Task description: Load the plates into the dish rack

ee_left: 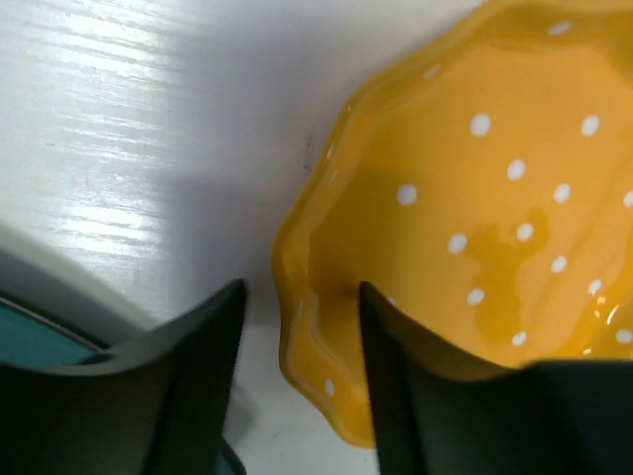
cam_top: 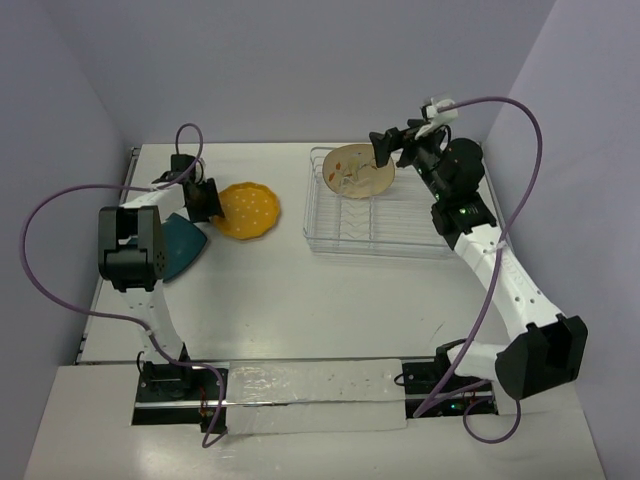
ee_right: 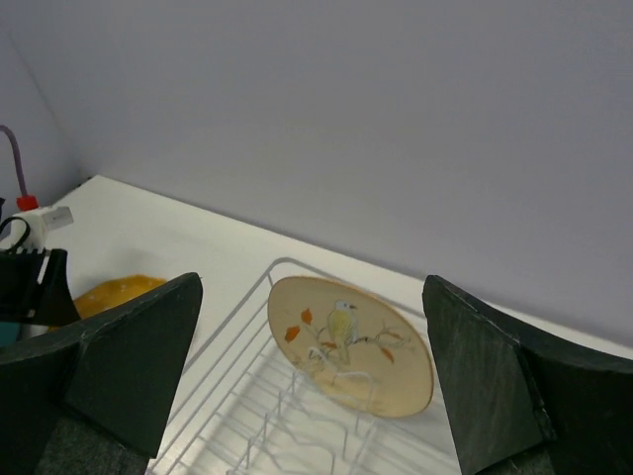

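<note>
Straddling yellow plate (ee_left: 475,198) rim with left gripper (ee_left: 302,292) half-spread; right gripper (ee_right: 312,287) gaping wide by cream plate (ee_right: 351,346) standing in rack (cam_top: 400,222).

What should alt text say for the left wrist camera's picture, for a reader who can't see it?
Two dark fingers of the left pincer straddle the scalloped rim of a yellow-orange plate with white dots, which lies on a white table. A sliver of a teal plate shows at the lower left.

Left arm (cam_top: 130,240) half hides teal plate (cam_top: 188,248).
</note>
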### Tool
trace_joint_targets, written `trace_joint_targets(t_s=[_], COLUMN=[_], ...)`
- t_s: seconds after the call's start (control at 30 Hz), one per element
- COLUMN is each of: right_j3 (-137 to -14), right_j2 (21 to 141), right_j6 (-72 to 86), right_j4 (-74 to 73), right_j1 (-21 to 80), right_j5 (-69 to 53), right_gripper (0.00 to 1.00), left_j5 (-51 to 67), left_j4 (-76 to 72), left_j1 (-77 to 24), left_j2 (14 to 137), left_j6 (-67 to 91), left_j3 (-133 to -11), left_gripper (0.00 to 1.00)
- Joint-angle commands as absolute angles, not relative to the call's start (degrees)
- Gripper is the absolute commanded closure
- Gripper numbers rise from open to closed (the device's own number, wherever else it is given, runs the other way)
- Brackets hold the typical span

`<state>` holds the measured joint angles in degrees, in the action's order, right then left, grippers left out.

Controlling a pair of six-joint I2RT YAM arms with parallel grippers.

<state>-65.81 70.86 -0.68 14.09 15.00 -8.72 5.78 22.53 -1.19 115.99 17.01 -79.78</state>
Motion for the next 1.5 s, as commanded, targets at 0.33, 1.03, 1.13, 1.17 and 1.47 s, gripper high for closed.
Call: trace_joint_targets(t_s=[0.33, 1.03, 1.13, 1.17, 1.47], right_j3=[-54.5, -51.3, -52.1, -52.2, -58.7], right_j2=[58.5, 65.8, 69.1, 69.9, 80.4], right_j6=[6.8, -13.5, -21.1, -23.5, -35.3], right_j4=[17.2, 11.5, 10.0, 9.5, 8.8], right_j1=[15.3, 27.3, 29.6, 30.2, 30.9], right_j5=[-3.8, -30.8, -33.3, -34.0, -40.9], right_gripper=[0.00, 0.01, 0.01, 0.01, 0.00], left_j5=[3.9, -9.8, -11.7, -12.7, -14.4], left_j4=[19.2, 9.6, 9.3, 9.5, 9.3], left_j1=[-1.1, -15.5, -19.0, -20.2, -27.6], left_j2=[115.2, 79.1, 76.0, 75.0, 68.6], left_j6=[23.1, 15.6, 13.1, 12.0, 6.7], left_j3=[-75.8, -59.9, -58.4, -58.0, -54.4], left_gripper=[1.00, 1.00, 1.00, 1.00, 1.00])
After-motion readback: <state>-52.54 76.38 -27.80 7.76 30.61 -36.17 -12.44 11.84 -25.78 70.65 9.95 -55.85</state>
